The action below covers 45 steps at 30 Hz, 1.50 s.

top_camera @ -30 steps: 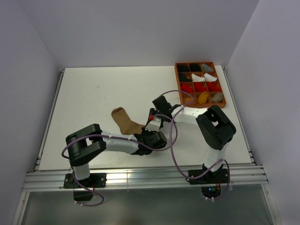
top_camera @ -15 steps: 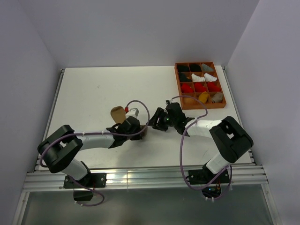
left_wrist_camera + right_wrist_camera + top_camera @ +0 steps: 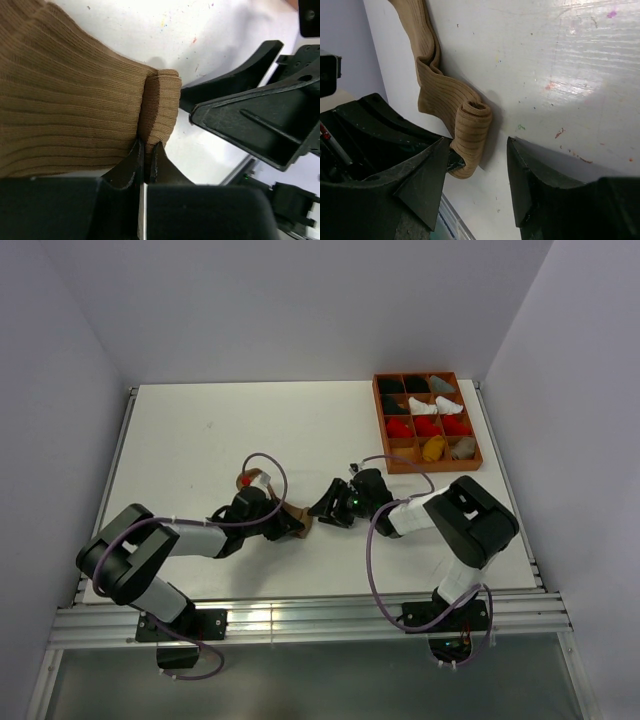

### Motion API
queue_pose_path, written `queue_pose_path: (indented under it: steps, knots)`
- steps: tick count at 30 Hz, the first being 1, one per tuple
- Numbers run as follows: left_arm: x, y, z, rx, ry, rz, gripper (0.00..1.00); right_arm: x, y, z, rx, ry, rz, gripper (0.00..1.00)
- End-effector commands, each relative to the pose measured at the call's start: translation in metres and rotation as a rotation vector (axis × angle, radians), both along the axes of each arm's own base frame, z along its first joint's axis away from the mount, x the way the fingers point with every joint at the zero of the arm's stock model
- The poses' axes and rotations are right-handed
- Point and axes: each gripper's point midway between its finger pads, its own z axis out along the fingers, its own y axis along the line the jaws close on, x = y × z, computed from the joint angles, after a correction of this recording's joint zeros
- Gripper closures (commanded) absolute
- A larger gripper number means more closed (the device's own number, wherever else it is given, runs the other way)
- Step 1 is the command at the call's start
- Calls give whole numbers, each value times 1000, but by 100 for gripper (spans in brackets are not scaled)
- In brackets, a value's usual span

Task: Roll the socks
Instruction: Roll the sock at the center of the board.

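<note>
Near the middle of the white table (image 3: 200,440), the brown sock (image 3: 75,110) is laid, its rolled end (image 3: 472,127) pinched between the closed fingers of the left gripper (image 3: 145,155). The right gripper (image 3: 479,150) is spread wide, empty, facing that roll; the unrolled length is stretched away beyond.

The top external camera sits high above and behind the arm bases, looking down and forward over the whole white table (image 3: 200,430) to the far wall. The left wrist camera is very close behind the left gripper (image 3: 145,150), aimed along its black fingers at the rolled end of the ribbed light brown sock (image 3: 75,110). The right wrist camera looks low across the tabletop through the right gripper (image 3: 480,144), facing that same roll from the opposite side. Each wrist view also catches the other gripper.
</note>
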Motion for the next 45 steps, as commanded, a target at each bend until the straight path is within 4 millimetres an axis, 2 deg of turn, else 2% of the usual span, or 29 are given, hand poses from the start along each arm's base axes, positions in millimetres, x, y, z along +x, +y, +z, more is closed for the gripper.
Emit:
queue_pose_path:
  steps: [1, 11, 14, 15, 18, 21, 22, 24, 25, 26, 28, 31, 32, 33, 34, 35, 36, 38, 39, 41, 42, 44, 45]
  knots:
    - [-2, -10, 9, -97, 25, -21, 99, 3, 9, 3, 45, -29, 17, 43]
    - [-3, -5, -3, -124, 69, -4, 99, 0, 20, -21, 23, 42, 61, 55]
    - [0, -3, -6, -92, 59, -1, 96, 0, 17, -25, -8, 44, 67, 72]
    - [3, 1, -10, -56, 50, 6, 94, 1, 14, -26, -37, 52, 60, 82]
    - [8, 10, -14, 22, 32, 23, 90, 5, 7, -24, -126, 48, 63, 100]
    - [14, 14, -6, 61, -5, 35, 78, 10, -2, -23, -230, 55, 62, 100]
    - [14, 20, -10, 109, -12, 35, 72, 11, -4, -23, -257, 59, 60, 100]
    - [20, 20, -1, 149, -54, 41, 67, 12, -10, -22, -326, 74, 63, 100]
    - [17, 23, 0, 198, -65, 29, 62, 15, -9, -19, -336, 69, 65, 100]
    - [19, 26, 1, 255, -98, 53, 61, 13, -13, -22, -377, 77, 70, 100]
    - [24, 23, 16, 315, -159, 62, 56, 12, -16, -19, -434, 99, 74, 100]
    - [22, 20, 27, 433, -244, 75, 51, 12, -21, -17, -520, 111, 72, 100]
    - [23, 17, 35, 476, -298, 98, 50, 11, -20, -14, -536, 121, 77, 100]
    - [18, 18, 33, 529, -311, 82, 50, 9, -21, -16, -549, 133, 84, 100]
    - [10, 10, 34, 552, -338, 54, 50, 9, -20, -16, -557, 136, 91, 100]
    - [14, 11, 41, 596, -373, 84, 49, 9, -20, -17, -571, 153, 94, 100]
    - [13, 9, 38, 636, -388, 72, 49, 7, -20, -17, -578, 156, 98, 100]
    - [9, -8, 47, 663, -446, 52, 49, 7, -19, -19, -584, 172, 103, 100]
    - [10, -7, 42, 721, -471, 54, 50, 6, -19, -19, -585, 178, 104, 100]
    - [5, -22, 47, 738, -513, 28, 50, 6, -17, -20, -586, 193, 112, 100]
    - [6, -23, 41, 782, -527, 19, 51, 5, -16, -20, -587, 196, 114, 100]
    - [5, -36, 43, 790, -551, -1, 51, 6, -16, -18, -594, 198, 115, 100]
    - [4, -37, 34, 822, -549, -19, 52, 6, -16, -18, -596, 200, 117, 100]
